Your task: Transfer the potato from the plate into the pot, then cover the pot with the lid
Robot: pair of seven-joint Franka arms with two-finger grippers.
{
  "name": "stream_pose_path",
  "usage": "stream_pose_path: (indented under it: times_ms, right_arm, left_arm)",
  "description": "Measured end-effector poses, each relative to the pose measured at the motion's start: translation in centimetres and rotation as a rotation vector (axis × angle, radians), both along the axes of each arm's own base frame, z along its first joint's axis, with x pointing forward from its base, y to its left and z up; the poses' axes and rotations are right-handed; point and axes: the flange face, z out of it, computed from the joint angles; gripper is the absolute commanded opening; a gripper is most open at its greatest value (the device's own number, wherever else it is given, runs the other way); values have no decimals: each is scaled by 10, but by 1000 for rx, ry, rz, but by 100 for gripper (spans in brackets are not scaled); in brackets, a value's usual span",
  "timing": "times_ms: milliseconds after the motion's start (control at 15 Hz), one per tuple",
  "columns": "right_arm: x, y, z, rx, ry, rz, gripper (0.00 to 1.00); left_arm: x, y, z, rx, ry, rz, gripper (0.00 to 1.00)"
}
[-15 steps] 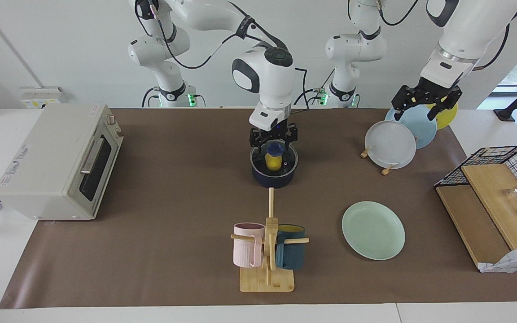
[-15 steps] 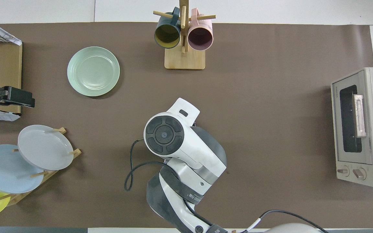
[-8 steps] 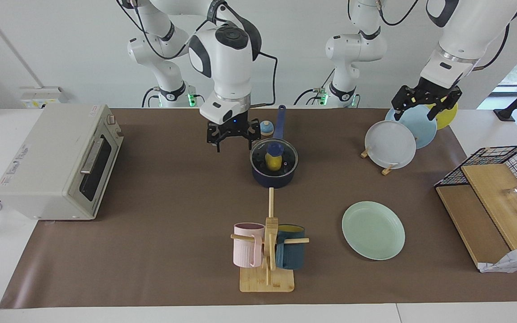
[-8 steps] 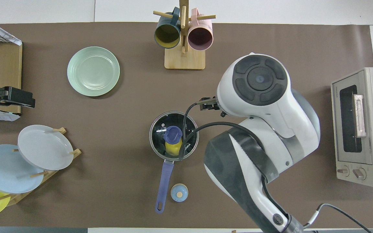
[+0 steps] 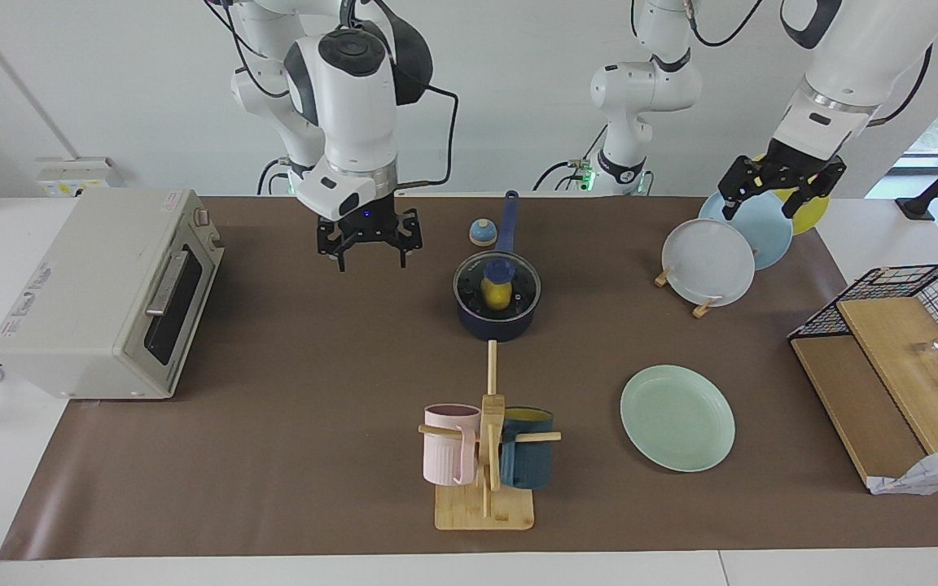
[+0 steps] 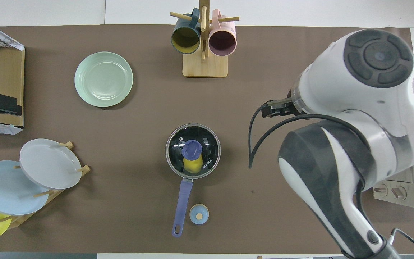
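Blue pot (image 6: pixel 193 172) handle toward robots, lid (image 6: pixel 207 144) on.

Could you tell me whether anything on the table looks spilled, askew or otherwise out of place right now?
Nothing stands out. The lid sits level on the pot with the potato visible inside through the glass, and the plate lies flat and empty. Both the left gripper and right gripper hang open, holding nothing.

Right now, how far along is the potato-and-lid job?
It looks finished. The small yellow potato sits inside the dark navy saucepan, the clear glass lid with a blue knob covers it, and the pale mint-green plate is bare. The right gripper and left gripper are open, holding nothing. Nothing seems left.
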Motion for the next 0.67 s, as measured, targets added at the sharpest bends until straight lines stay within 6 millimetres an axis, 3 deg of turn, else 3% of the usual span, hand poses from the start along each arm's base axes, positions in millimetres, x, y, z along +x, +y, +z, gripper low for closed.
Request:
stream_pose_path:
  times_ms: [200,467,667]
  right_arm:
    - [-3,-26,13,-6,2,10,100]
    - [-14,-109,31,-21,71,35,100]
    - [-24,-138,42,-21,97,31,100]
  left_arm:
    - [-1,-13,0,0,-1,-24,100]
    - [-3,-31,0,0,-1,-57,100]
    - [-3,-31,-2,1,4,-58,100]
